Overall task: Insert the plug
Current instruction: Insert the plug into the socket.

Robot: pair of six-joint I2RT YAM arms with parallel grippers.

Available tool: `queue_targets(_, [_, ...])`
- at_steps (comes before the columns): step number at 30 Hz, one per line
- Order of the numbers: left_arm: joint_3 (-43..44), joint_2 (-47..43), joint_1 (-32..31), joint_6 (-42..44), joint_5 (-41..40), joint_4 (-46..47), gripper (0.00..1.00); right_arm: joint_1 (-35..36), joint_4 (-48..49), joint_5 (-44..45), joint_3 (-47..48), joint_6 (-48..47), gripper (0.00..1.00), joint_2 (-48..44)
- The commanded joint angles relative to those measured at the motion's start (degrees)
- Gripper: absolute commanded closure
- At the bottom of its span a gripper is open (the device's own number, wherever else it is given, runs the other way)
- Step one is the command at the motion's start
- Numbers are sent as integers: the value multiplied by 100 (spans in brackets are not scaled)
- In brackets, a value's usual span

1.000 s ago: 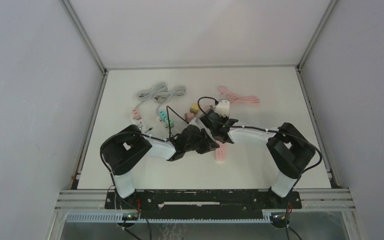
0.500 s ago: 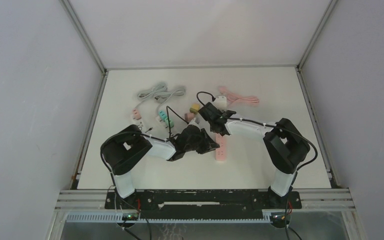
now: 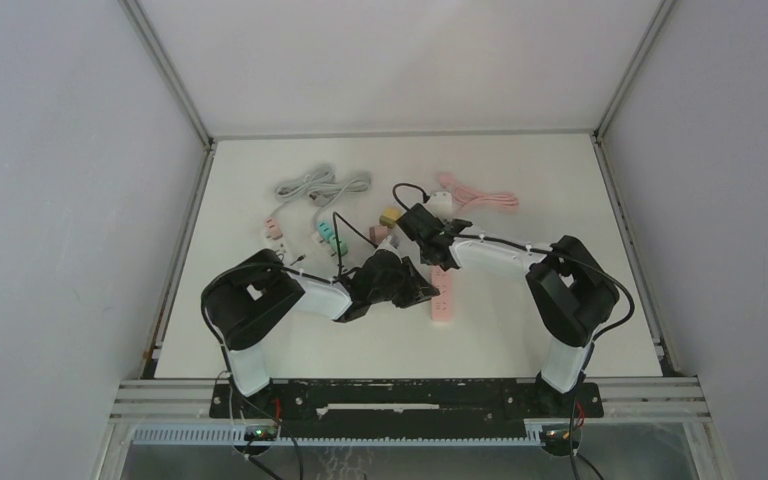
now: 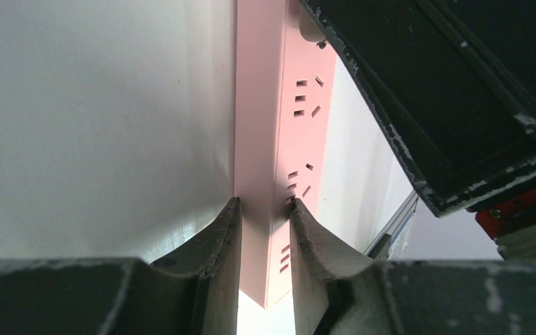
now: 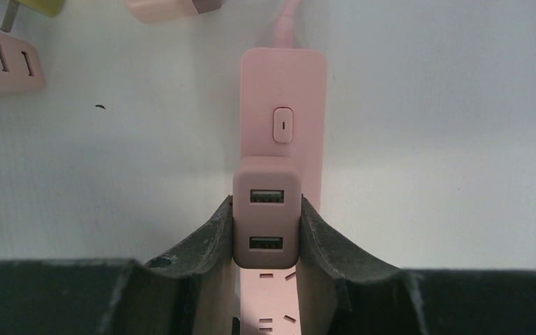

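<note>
A pink power strip lies on the white table; it also shows in the left wrist view and the right wrist view. My left gripper is shut on the strip's sides near its end. My right gripper is shut on a pink USB charger plug with two USB ports. The plug sits on the strip's face just below the strip's switch. Its prongs are hidden. In the top view the right gripper is over the strip's far end.
Loose adapters lie near the strip: a pink one, a yellow one and a green one. Grey coiled cables and a pink cable lie at the back.
My right gripper has turned a little with the plug, still over the strip's far end by the switch. The left arm has stayed put.
</note>
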Motion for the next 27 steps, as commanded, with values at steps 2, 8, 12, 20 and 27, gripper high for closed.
queue_targets(2, [-212,401,-215,20,129,-474,78,-90,-699,-1572,-548,124,100,774])
queue_targets(8, [-186,432,-215,20,146,-473,78,91,-842,-1455,-519,223,100,839])
queue_targets(12, [-186,437,-215,14,150,-474,78,186,-789,-1584,-700,336,100,910])
queue_targets(20, [-198,407,-215,16,134,-472,79,-132,-794,-1915,-876,258,100,775])
queue_targets(27, [-160,481,-215,16,166,-473,79,-332,-839,-1859,-606,141,100,916])
